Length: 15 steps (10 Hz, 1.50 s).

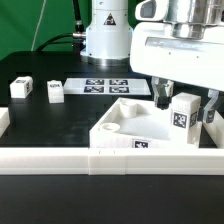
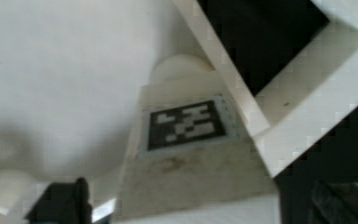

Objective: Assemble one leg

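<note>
The leg (image 1: 183,112) stands upright in the gripper (image 1: 185,100), its tagged face toward the exterior camera, in the large white panel (image 1: 120,128) at roughly the 3 o'clock side of that panel as the exterior view frames it. The gripper's dark fingers (image 1: 163,98) sit open around the leg's two flanks, not pinching it. Whether the leg's foot is already seated in the panel cannot be told from the exterior view, since the panel's raised rim hides the foot. Judgement on progress: the leg is brought to the panel's corner region and stands by itself in a corner socket; fixing it there appears not yet done. Two further white tagged blocks (image 1: 19,88) (image 1: 54,91) lie well apart at about 9 o'clock on the black table (image 1: 60,125), untouched, and the marker board (image 1: 105,86) lies at about 12 o'clock before the arm's base. A white rail (image 1: 50,158) borders the table at 6 o'clock. The wrist view shows what the exterior view does not: the leg (image 2: 190,150) close up with its tag, a rounded end pointing away from the camera toward the panel's white surface (image 2: 51,70) and rim (image 2: 274,85), and both dark fingers. It does not show the other blocks or the board.
</note>
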Each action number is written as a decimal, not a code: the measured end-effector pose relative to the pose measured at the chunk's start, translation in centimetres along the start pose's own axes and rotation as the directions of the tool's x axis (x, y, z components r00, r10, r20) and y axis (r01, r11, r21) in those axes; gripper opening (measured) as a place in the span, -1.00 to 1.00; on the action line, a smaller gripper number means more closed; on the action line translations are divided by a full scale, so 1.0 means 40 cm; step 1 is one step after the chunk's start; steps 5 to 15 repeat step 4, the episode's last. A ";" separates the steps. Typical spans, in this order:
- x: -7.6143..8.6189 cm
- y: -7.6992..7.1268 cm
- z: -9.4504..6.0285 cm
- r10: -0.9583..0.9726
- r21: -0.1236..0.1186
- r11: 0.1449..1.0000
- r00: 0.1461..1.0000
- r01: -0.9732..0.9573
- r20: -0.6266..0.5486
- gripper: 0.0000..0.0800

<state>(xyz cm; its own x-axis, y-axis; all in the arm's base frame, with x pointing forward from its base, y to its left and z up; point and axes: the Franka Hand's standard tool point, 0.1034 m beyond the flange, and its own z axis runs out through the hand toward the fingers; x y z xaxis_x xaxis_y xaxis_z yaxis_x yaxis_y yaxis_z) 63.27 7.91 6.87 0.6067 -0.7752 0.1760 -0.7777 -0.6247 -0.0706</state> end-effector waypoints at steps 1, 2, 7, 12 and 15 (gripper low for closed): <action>0.000 0.000 0.000 0.000 0.000 1.000 1.000 0.000 0.000 0.61; 0.000 0.000 0.000 0.000 0.000 1.000 1.000 0.000 0.000 0.62; 0.000 0.000 0.001 0.000 -0.001 1.000 1.000 0.000 0.000 0.62; 0.000 0.000 0.001 0.000 -0.001 1.000 1.000 0.000 0.000 0.62; 0.000 0.000 0.001 0.000 -0.001 1.000 1.000 0.000 0.000 0.62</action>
